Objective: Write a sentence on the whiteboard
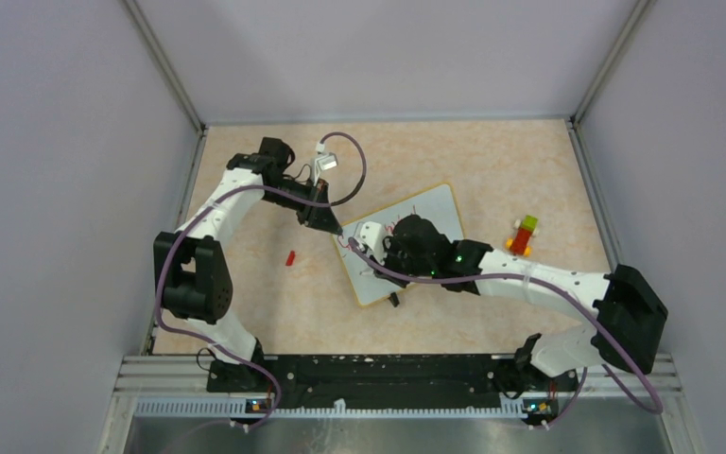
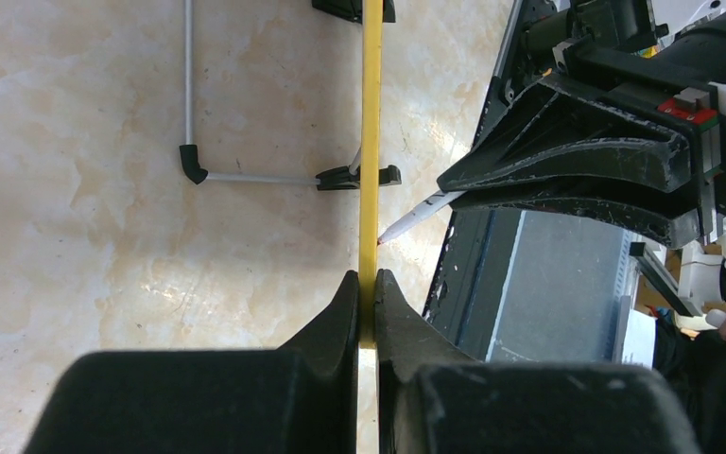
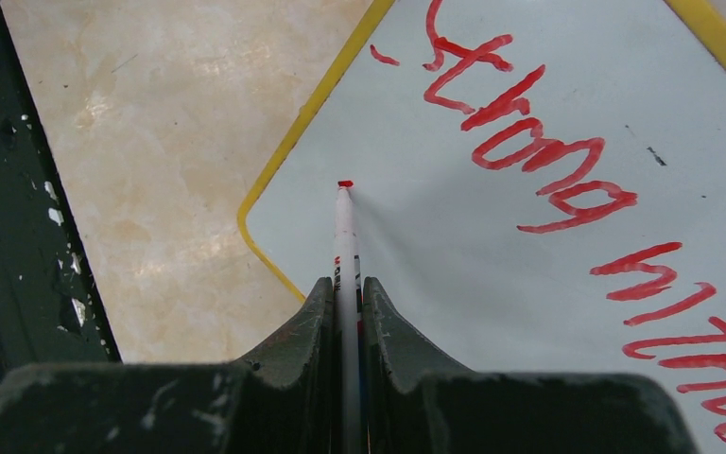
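Observation:
The whiteboard [image 1: 435, 216] lies tilted on the table, white with a yellow rim. My left gripper [image 1: 331, 225] is shut on its yellow rim [image 2: 370, 142] at the board's left corner. My right gripper [image 1: 371, 242] is shut on a white marker [image 3: 345, 236] whose red tip rests near the board's [image 3: 492, 246] corner. The sentence [image 3: 548, 170] shows as red handwriting, "Strong" and part of a following word, in the right wrist view. In the top view my right arm hides most of the text. The marker tip [image 2: 406, 223] also shows in the left wrist view.
A small red marker cap [image 1: 290, 256] lies on the table left of the board. A red, yellow and green block stack [image 1: 524, 235] sits to the right. The board's black clip foot [image 1: 393, 300] is at its near edge. Grey walls enclose the table.

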`<state>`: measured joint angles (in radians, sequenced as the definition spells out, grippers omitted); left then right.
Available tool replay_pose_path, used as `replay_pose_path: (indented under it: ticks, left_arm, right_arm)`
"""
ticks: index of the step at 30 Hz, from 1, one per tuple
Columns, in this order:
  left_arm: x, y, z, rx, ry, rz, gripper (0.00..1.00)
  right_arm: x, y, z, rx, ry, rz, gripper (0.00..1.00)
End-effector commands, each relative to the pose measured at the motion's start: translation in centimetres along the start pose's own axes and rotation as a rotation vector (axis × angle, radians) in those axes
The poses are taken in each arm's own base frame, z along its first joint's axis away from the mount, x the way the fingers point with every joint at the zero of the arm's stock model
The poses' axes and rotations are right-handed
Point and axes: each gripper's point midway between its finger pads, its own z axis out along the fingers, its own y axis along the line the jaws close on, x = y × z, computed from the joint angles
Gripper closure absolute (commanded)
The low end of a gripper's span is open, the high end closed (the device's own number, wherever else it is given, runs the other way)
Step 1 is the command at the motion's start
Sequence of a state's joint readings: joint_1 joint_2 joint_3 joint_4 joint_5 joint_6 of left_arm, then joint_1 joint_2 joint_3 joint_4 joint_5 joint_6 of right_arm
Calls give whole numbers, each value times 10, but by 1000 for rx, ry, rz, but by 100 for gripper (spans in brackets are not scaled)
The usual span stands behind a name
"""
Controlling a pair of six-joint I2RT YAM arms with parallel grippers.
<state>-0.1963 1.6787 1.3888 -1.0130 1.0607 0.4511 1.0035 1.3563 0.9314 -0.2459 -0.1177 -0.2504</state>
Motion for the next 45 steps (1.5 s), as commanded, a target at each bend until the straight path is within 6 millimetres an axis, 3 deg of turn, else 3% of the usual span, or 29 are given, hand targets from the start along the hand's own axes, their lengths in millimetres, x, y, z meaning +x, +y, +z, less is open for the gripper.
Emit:
replay_pose_path:
  ticks: [1, 7, 13, 26, 34, 40, 45]
  left_arm:
    - [-4, -1, 2, 16, -16, 27, 100]
    - [-4, -1, 2, 17, -15, 28, 100]
    - [-5, 0, 1, 14, -13, 29, 100]
    - [-5, 0, 1, 8, -11, 32, 100]
    - [-4, 0, 1, 9, -11, 31, 100]
    - [-5, 1, 2, 11, -11, 27, 100]
    - [-4, 1, 2, 8, -10, 28, 100]
  right_arm:
    - [-27, -8, 4, 35, -60, -19, 100]
    - [-28, -2, 8, 19, -51, -34, 100]
    - [-9, 5, 14, 4, 15, -55, 100]
    - [18, -1, -2, 55, 75, -50, 100]
    - [30, 8, 1, 6, 108, -55, 100]
    - [16, 19, 11, -50, 89, -64, 100]
    - [-3, 24, 8, -91, 42, -65, 100]
